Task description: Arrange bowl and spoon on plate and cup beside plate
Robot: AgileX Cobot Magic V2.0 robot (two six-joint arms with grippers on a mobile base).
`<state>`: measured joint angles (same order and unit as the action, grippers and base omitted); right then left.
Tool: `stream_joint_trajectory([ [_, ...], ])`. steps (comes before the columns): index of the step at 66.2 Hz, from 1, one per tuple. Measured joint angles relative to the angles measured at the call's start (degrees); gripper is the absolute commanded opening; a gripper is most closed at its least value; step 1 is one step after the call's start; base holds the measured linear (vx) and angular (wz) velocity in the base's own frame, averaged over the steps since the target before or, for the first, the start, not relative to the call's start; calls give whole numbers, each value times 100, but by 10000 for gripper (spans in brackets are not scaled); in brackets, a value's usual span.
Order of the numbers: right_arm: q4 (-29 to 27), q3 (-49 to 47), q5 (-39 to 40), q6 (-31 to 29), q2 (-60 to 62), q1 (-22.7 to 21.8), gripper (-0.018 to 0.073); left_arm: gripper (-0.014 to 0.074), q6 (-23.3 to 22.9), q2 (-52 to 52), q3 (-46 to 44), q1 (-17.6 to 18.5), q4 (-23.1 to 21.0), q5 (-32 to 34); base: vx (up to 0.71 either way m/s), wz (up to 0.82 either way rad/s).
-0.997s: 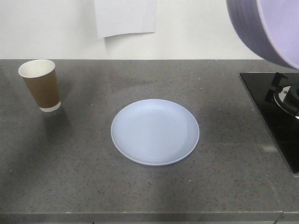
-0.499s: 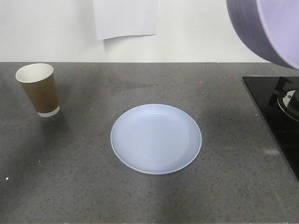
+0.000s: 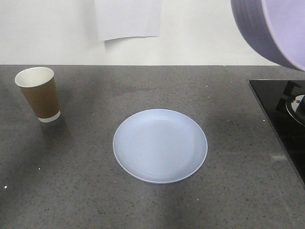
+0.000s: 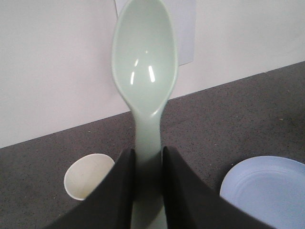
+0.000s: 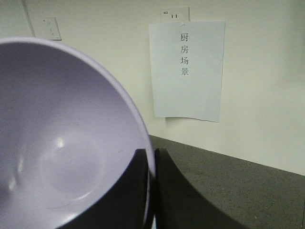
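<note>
The pale blue plate (image 3: 160, 145) lies in the middle of the grey counter, also at the lower right of the left wrist view (image 4: 267, 191). The brown paper cup (image 3: 39, 94) stands upright at the far left, seen from above (image 4: 88, 175) in the left wrist view. My left gripper (image 4: 147, 157) is shut on the handle of the mint spoon (image 4: 144, 62), whose scoop points up and away. My right gripper (image 5: 151, 160) is shut on the rim of the lavender bowl (image 5: 62, 143), held high in the air and tilted; it fills the top right of the front view (image 3: 274, 28).
A black stove top (image 3: 283, 119) with a burner sits at the counter's right edge. A white paper sheet (image 3: 128, 18) hangs on the back wall, with Chinese print (image 5: 186, 69) in the right wrist view.
The whole counter scene has shifted slightly downward in the front view: plate, cup and stove sit lower in the frame. The bowl stays in the same corner.
</note>
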<state>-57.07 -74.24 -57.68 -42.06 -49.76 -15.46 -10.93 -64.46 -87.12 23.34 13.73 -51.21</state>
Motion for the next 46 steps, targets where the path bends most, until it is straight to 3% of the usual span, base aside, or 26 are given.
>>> stream_joint_trajectory([
  [46, 0, 0, 0, 0, 0, 0, -5, -6, 0, 0, 0, 0, 0, 0, 2, 1],
])
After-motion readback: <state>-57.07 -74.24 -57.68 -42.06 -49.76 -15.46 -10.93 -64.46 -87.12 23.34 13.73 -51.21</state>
